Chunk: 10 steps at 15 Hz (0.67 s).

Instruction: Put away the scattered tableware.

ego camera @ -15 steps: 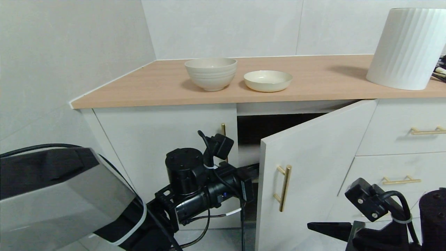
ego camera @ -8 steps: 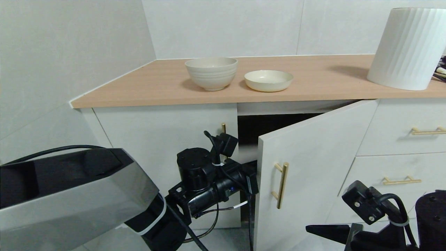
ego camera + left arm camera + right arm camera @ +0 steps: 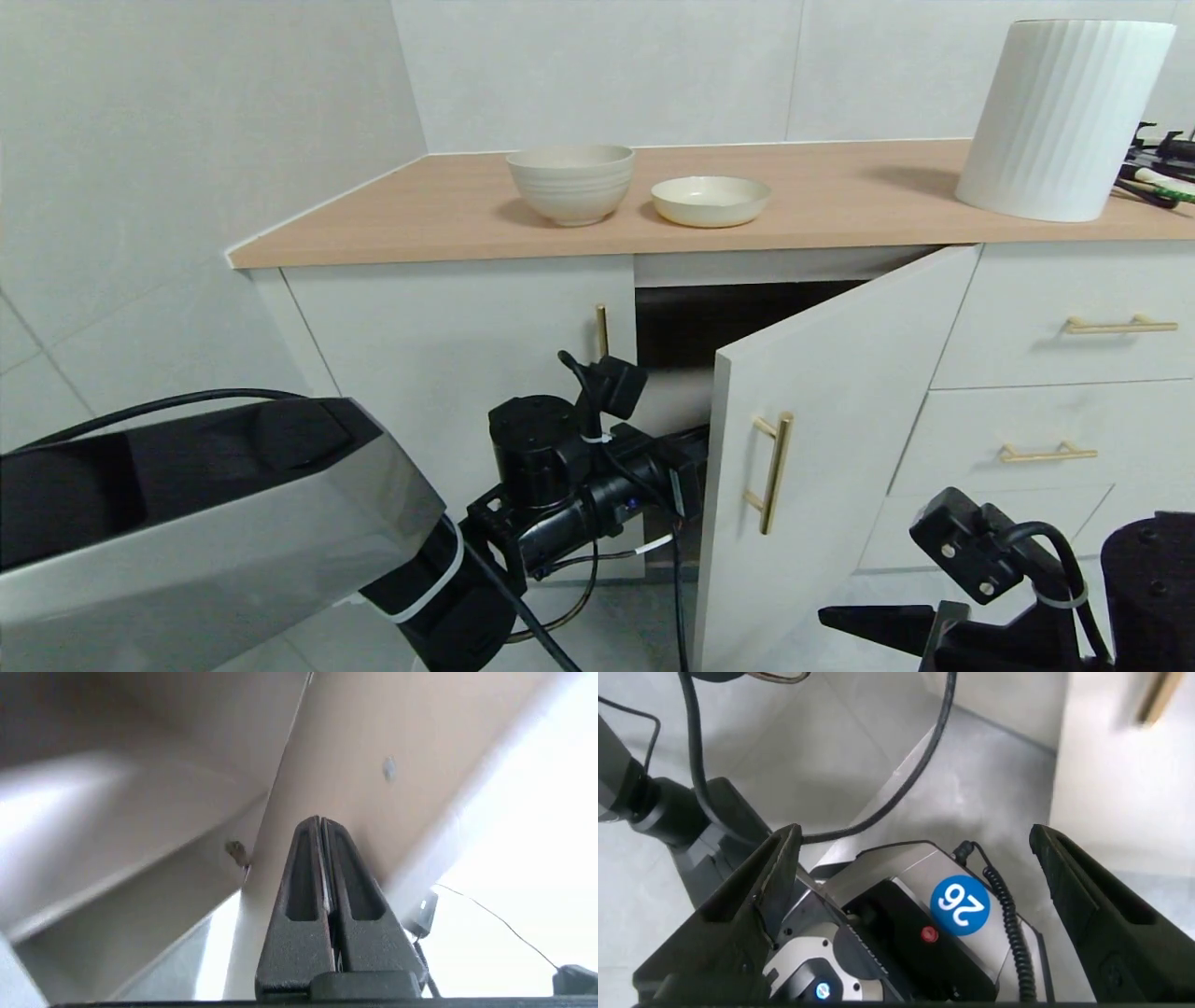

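A white ribbed container stands on the wooden countertop, above gold-handled drawers.

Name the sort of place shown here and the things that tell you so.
Probably a kitchen: a wooden countertop over white cabinets with one cabinet door ajar, a bowl and a shallow dish on top, and tiled walls behind.
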{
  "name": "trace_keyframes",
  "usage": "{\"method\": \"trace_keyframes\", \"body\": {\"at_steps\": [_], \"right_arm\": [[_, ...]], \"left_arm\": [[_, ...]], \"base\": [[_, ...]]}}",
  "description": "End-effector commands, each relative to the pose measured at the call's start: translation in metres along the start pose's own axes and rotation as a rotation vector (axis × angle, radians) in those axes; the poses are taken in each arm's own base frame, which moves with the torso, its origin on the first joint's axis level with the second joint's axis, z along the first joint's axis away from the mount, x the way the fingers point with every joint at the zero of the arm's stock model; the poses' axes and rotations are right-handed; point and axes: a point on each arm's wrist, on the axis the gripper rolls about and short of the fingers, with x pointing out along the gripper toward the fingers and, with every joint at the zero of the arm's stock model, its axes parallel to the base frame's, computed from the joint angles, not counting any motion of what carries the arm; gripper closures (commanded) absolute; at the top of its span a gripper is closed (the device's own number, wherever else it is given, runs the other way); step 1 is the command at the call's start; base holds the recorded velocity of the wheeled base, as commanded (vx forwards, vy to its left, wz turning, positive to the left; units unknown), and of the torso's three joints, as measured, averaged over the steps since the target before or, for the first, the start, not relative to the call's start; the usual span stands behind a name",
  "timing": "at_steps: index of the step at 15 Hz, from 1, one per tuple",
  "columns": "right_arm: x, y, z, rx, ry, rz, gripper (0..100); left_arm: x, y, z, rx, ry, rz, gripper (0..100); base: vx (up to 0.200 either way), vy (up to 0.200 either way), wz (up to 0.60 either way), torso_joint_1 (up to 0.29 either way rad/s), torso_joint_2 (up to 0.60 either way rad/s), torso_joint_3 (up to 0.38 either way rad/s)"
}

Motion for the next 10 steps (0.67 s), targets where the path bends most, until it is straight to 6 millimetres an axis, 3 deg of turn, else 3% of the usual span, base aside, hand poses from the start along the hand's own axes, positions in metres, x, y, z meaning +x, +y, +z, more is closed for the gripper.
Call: {"method": "trace_keyframes", "body": {"at_steps": [1,7,10], "right_arm": [[0.000,0.000,-0.001,0.000,0.003,0.000,0],[0.001,0.000,-0.001,0.001,0.006,-0.001,0],[0.001,0.001,-0.002,-0.002,0.009,0.007,0]], "left_arm": [[0.001,0.000,-0.001,-0.001,0.004,-0.006,100],[0.026,0.009,-0.012,0.000,0.005,-0.001,100],[0.030,-0.003,-0.016,0.005,0.009,-0.012,100]], "base": [[0.000,0.000,0.00,0.000,0.00,0.000],[0.000,0.000,0.00,0.000,0.00,0.000],[0.000,0.000,0.00,0.000,0.00,0.000]]}}
